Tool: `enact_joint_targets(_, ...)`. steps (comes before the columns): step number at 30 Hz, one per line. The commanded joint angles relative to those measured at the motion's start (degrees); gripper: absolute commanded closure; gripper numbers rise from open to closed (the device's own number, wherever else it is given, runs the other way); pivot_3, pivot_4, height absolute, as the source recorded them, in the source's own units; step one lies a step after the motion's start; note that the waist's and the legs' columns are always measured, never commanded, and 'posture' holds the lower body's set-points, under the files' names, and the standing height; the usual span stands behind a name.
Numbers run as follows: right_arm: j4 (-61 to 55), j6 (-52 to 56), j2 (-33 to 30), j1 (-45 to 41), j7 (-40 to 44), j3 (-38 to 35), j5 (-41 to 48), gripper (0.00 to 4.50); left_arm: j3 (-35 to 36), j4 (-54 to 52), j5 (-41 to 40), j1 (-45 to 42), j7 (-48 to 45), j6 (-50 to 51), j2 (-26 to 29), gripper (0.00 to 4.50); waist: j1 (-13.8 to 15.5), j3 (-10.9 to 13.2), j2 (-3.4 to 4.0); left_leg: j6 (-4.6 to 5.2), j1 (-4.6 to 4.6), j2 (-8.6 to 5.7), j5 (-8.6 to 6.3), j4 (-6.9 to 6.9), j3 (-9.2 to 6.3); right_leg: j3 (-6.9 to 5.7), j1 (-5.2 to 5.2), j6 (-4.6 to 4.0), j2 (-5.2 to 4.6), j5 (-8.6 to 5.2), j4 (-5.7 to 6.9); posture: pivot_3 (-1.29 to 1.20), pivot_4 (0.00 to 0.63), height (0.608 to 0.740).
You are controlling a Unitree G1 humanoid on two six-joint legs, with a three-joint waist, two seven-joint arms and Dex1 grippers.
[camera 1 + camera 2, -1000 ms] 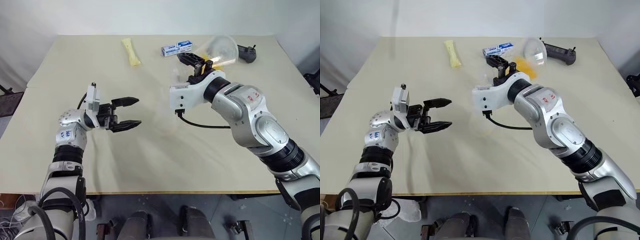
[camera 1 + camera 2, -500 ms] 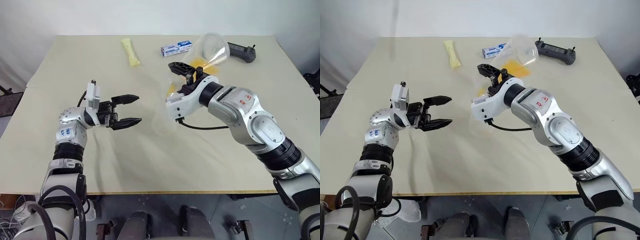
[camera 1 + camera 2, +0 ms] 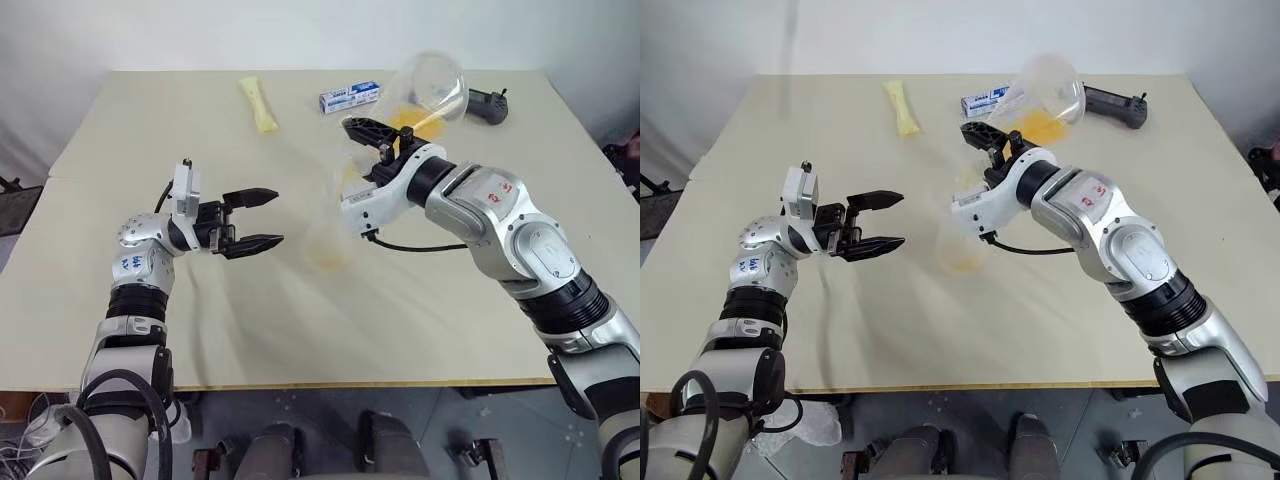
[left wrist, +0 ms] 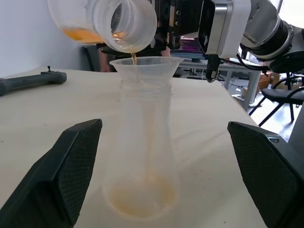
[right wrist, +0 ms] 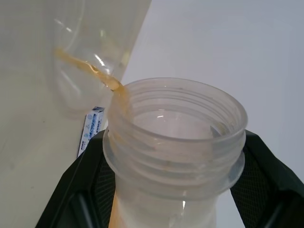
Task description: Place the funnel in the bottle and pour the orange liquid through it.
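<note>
The clear bottle (image 4: 145,156) stands upright on the table with the faint see-through funnel (image 4: 146,66) seated in its mouth. My right gripper (image 3: 385,138) is shut on the neck of a clear wide-mouthed jar (image 3: 430,85), which is tipped over the funnel. The orange liquid (image 4: 134,58) runs in a thin stream from the jar's lip into the funnel. A shallow orange pool (image 3: 328,258) lies in the bottle's base, and more sits in the jar (image 3: 1035,125). My left gripper (image 3: 262,215) is open, level, just left of the bottle and not touching it.
A pale yellow sachet (image 3: 258,103), a blue-and-white box (image 3: 350,96) and a black handheld controller (image 3: 487,104) lie along the far side of the beige table (image 3: 150,330). A black cable trails from my right wrist back to the arm.
My right gripper has rolled and tipped the jar further over the funnel. Orange liquid now pools in the bottle's base. The left gripper has stayed where it was.
</note>
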Motion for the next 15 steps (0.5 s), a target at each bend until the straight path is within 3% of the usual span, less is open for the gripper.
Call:
enact_joint_targets(1, -1.25, -1.51, 0.12, -1.43, -1.18, -2.94, -1.02, 1.73, 0.35, -0.32, -0.13, -1.66, -1.81, -0.71, -0.03, 0.00, -0.27, 0.00, 0.00, 0.00, 0.00, 0.00, 0.00, 0.00, -0.01, 0.00, 0.00, 0.00, 0.00, 0.00, 0.01, 0.00, 0.150, 0.740)
enact_joint_targets(15, 0.41, -4.82, 1.08, -2.50, -1.76, -3.39, -1.71, 1.73, 0.57, -0.04, -0.14, -1.74, -1.55, -0.95, -0.21, 0.00, -0.48, 0.00, 0.00, 0.00, 0.00, 0.00, 0.00, 0.01, -0.01, 0.00, -0.06, 0.00, -0.02, 0.00, 0.10, 0.00, 0.150, 0.740)
